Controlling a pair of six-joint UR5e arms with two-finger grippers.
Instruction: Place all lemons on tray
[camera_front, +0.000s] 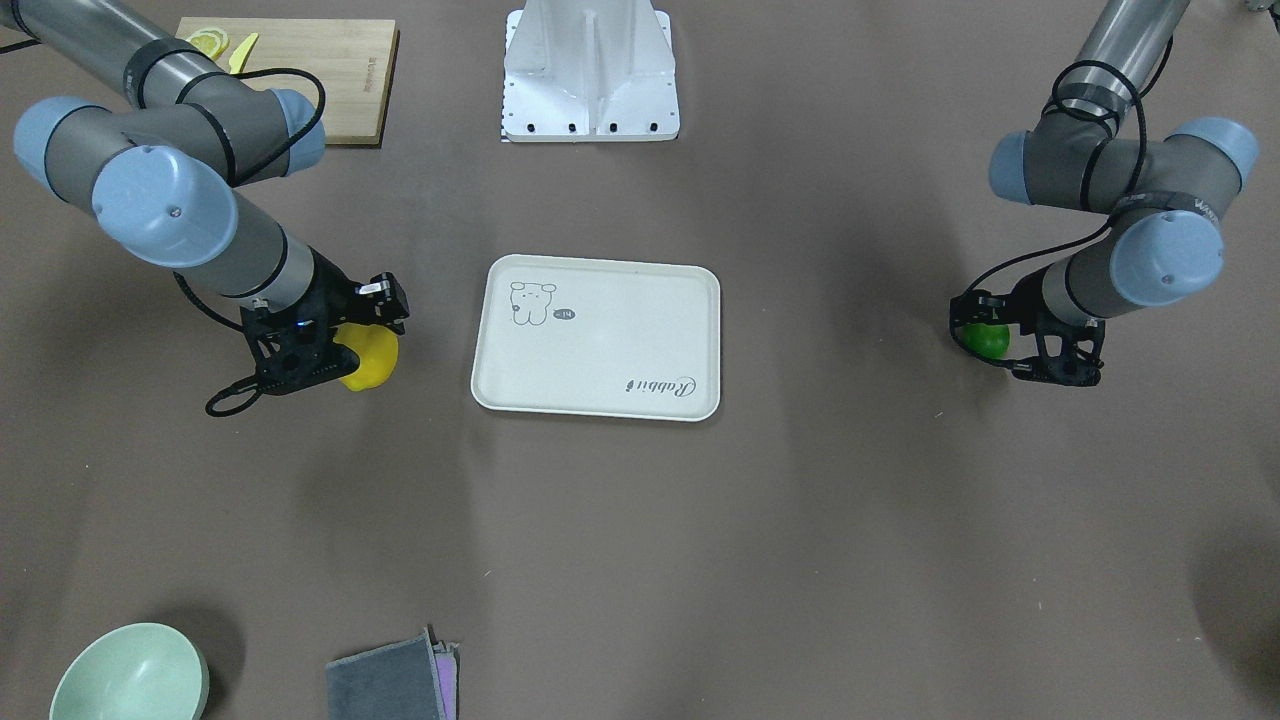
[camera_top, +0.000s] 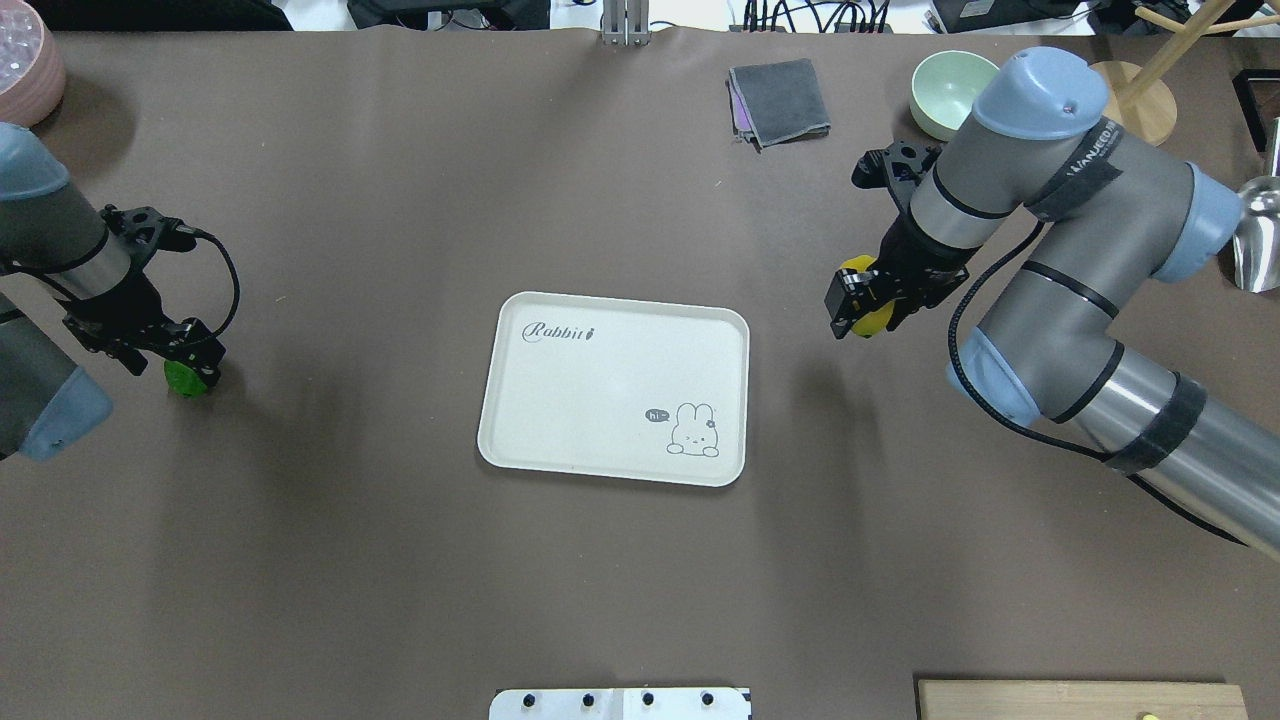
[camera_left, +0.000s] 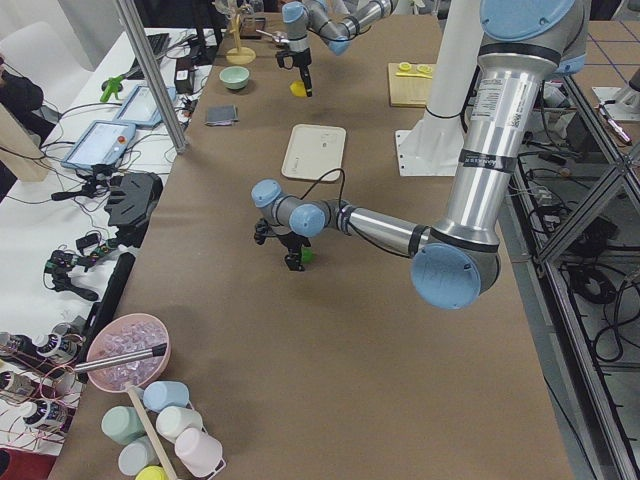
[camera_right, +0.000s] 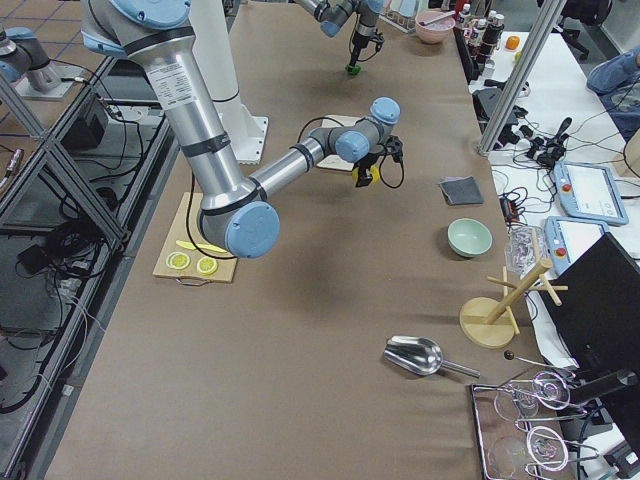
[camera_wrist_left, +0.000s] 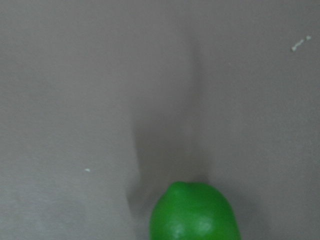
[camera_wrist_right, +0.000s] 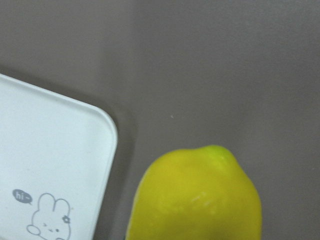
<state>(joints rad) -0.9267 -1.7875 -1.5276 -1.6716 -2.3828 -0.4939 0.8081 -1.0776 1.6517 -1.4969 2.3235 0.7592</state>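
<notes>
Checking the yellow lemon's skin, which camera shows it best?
Right wrist view: the yellow lemon is large and unblocked, lower end cropped. Front-facing and overhead show it partly hidden by the right gripper; side views show a tiny yellow spot; left wrist, nothing.

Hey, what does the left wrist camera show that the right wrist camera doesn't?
Only the left wrist view shows the green lemon, cut off by the bottom edge, with a soft shadow stretching above it. Only the right wrist view shows the yellow lemon and one rounded corner of the tray, with its rabbit drawing and a "hi" bubble. Both share the brown table as background.
</notes>
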